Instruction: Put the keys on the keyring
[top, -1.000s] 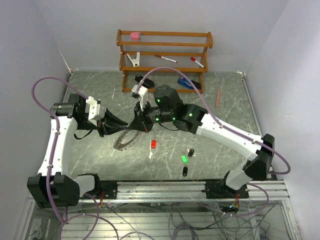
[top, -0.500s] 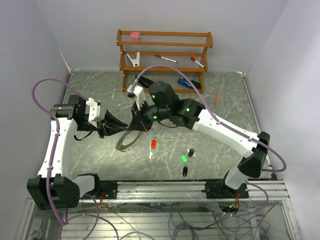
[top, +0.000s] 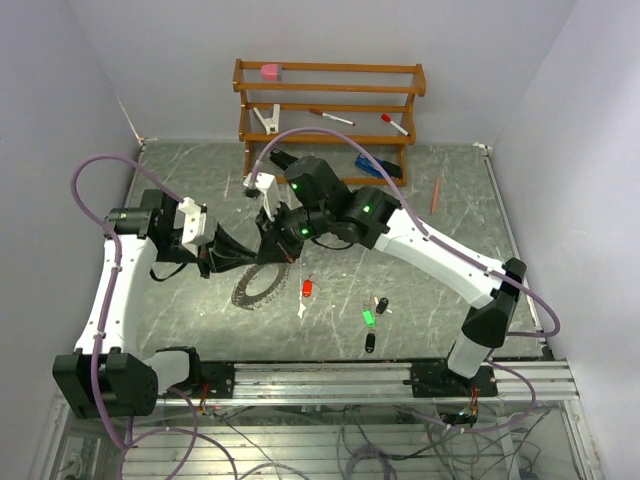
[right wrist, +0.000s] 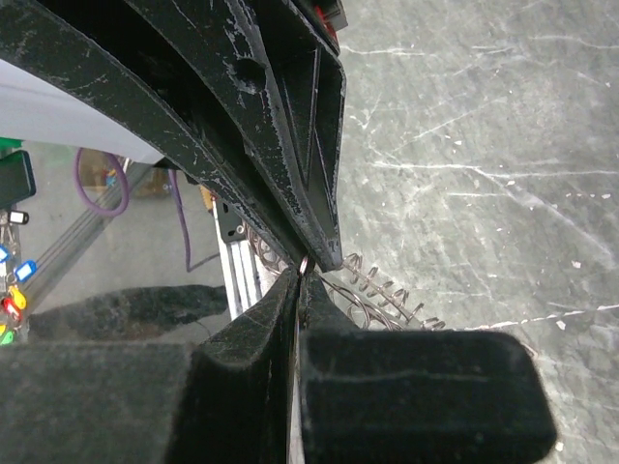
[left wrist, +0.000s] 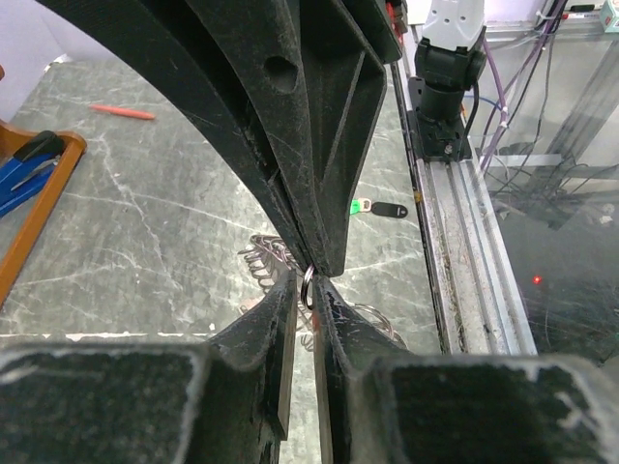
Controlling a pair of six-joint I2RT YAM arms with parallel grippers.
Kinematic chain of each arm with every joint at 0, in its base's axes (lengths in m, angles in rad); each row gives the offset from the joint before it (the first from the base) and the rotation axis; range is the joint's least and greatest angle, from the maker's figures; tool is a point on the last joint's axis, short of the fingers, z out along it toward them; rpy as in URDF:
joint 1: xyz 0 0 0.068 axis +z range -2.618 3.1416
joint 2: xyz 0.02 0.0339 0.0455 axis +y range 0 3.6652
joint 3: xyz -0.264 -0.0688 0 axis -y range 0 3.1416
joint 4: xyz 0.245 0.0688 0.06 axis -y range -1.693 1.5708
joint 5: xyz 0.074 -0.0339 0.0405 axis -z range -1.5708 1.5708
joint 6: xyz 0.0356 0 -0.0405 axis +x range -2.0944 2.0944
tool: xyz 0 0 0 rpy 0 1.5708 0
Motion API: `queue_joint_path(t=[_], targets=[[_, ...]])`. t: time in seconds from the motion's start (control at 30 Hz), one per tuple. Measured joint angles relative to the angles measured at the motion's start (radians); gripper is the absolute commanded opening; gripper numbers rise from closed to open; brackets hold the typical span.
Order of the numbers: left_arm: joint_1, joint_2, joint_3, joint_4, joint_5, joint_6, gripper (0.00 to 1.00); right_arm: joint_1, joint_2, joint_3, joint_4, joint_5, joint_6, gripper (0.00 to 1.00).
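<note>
My left jaws and right jaws meet tip to tip, the right pinched shut on the keyring point(top: 243, 295) rim, the left still closing on it; the keys point(top: 307, 288) lie scattered right of it on open table point(top: 190, 320), near its front edge

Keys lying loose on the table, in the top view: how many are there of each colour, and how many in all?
Red key: 1
Green key: 1
Black keys: 2
Total: 4
</note>
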Motion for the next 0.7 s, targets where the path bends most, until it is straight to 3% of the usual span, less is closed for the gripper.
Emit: queue_joint_path(t=[0.3, 0.7], targets=[[-0.01, 0.003, 0.0, -0.001, -0.013, -0.006, 0.1, 0.0, 0.025, 0.043, -0.057, -0.011, -0.03, 0.0], [-0.011, 0.004, 0.0, -0.002, -0.011, -0.019, 0.07, 0.0, 0.045, 0.083, -0.102, -0.015, -0.054, 0.0]])
